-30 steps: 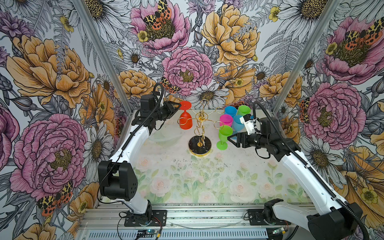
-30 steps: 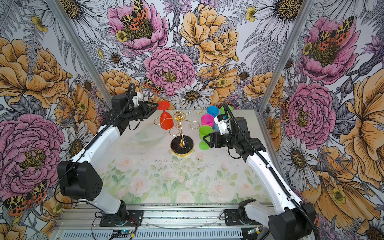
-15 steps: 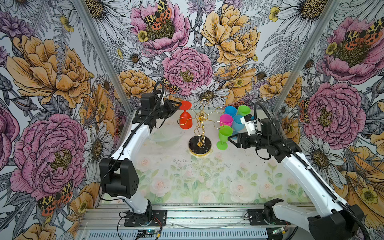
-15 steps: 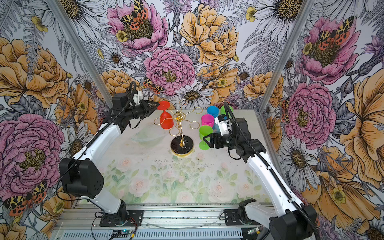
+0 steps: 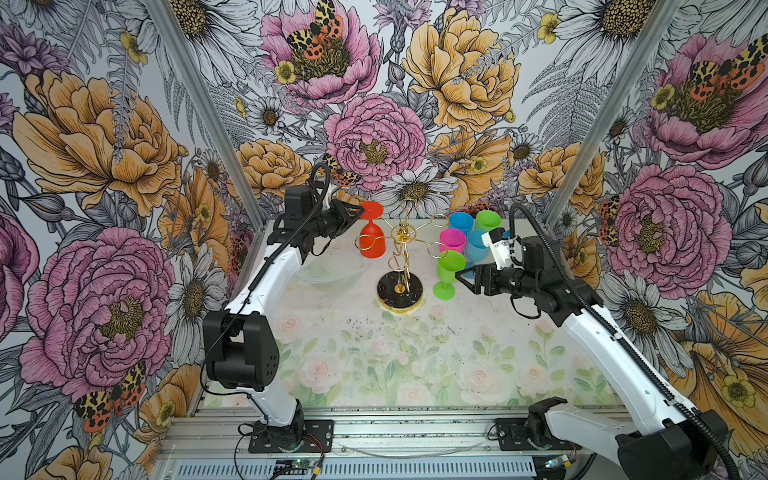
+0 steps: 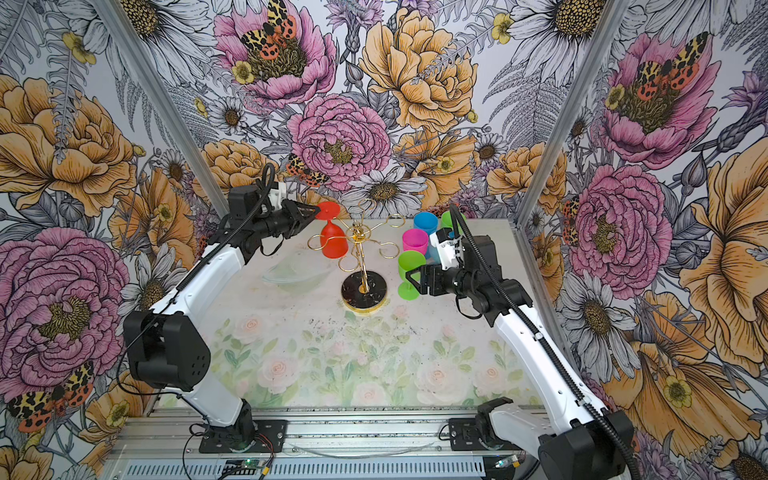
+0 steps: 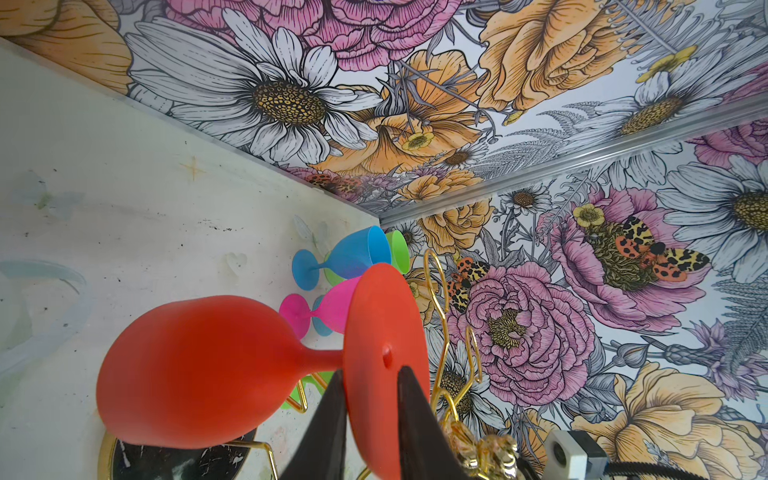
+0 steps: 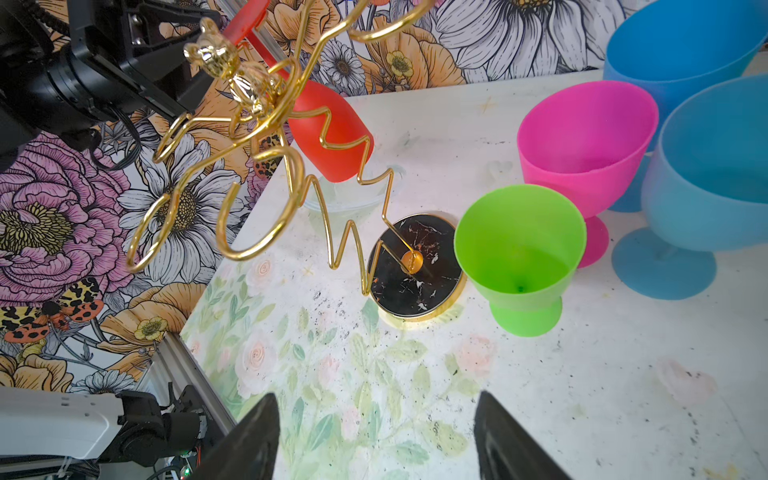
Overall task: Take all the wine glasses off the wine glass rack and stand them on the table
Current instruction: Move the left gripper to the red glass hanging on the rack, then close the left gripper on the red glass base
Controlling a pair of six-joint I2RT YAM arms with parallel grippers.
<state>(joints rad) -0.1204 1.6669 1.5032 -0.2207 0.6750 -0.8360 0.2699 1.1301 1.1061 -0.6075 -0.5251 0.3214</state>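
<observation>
A red wine glass [image 5: 372, 246] [image 6: 333, 245] hangs upside down, foot uppermost, on the left arm of the gold wire wine glass rack [image 5: 401, 243] [image 6: 360, 243]. The rack stands on a round black base [image 5: 400, 291]. My left gripper [image 5: 357, 212] [image 6: 313, 210] reaches in from the left. In the left wrist view its two dark fingers [image 7: 332, 415] stand on either side of the glass's red foot [image 7: 386, 316], not yet gripping it. My right gripper [image 5: 461, 276] [image 8: 374, 399] stands open and empty right of the rack, beside a green glass [image 5: 449, 270].
Upright on the table right of the rack stand a green glass [image 8: 519, 249], a pink one [image 8: 586, 141], two blue ones [image 8: 715, 174] and another green one [image 5: 488, 220]. A clear shallow dish [image 5: 328, 274] lies left of the base. The back wall is close behind.
My left gripper has moved a little right, up to the red glass's foot, and its fingers are closing in on it. The right arm has stayed put.
</observation>
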